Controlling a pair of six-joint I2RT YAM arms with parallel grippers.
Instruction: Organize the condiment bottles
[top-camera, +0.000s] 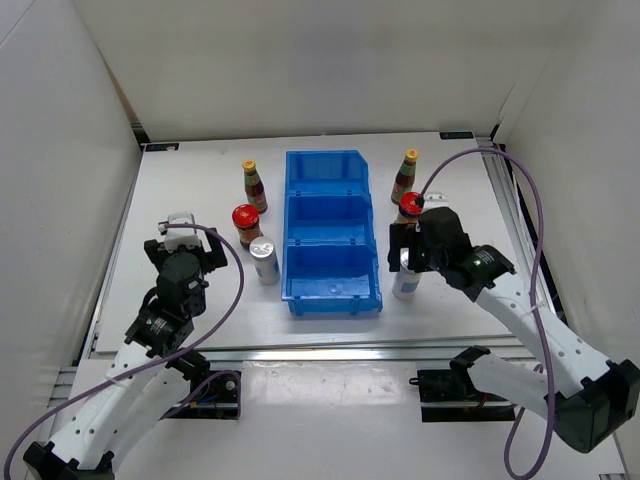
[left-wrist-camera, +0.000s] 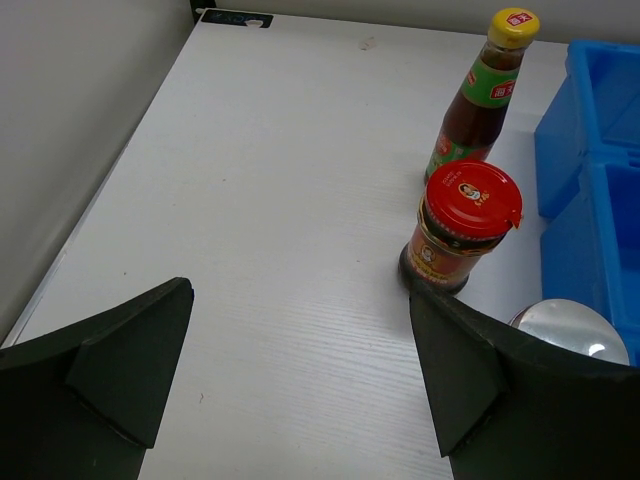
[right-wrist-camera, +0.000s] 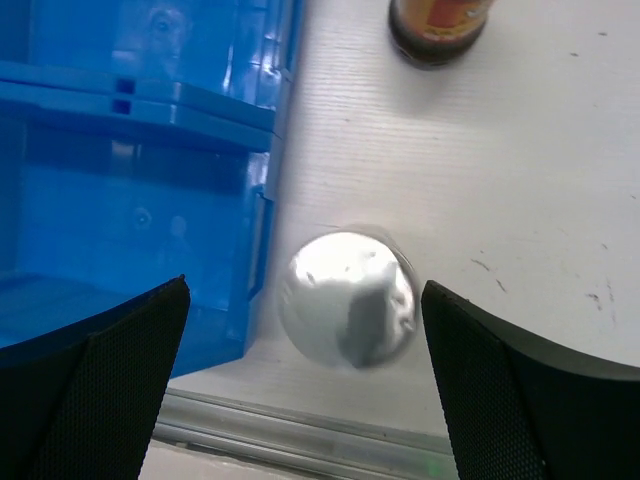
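The right red-lidded jar (top-camera: 411, 204) is half hidden behind the right arm in the top view, and in the right wrist view only its dark base (right-wrist-camera: 440, 25) shows, cut off by the upper edge. The right silver cylinder (top-camera: 405, 281) has its top covered by the right hand (top-camera: 408, 250) from above. The wrist view shows that shiny top (right-wrist-camera: 347, 298) blurred, lying between the two spread fingers with a gap on each side. The right hand (right-wrist-camera: 305, 300) is open and grips nothing. How far above the cylinder it hangs cannot be told.

In the left wrist view the left silver cylinder (left-wrist-camera: 570, 330) is partly hidden by one finger of the left hand (left-wrist-camera: 300, 340). This hand is also wide open, with nothing in it, over bare worktop (top-camera: 200, 180).

All six bottles stand upright on the worktop outside the blue bin (top-camera: 332, 230), three on each side. On the left are the left slim bottle (top-camera: 254, 186), the left red-lidded jar (top-camera: 246, 226) and the left silver cylinder (top-camera: 264, 260), the last just beside the bin's wall. The right slim bottle (top-camera: 405, 177) stands farthest back on its side. The left hand (top-camera: 185, 232) is well apart from its row
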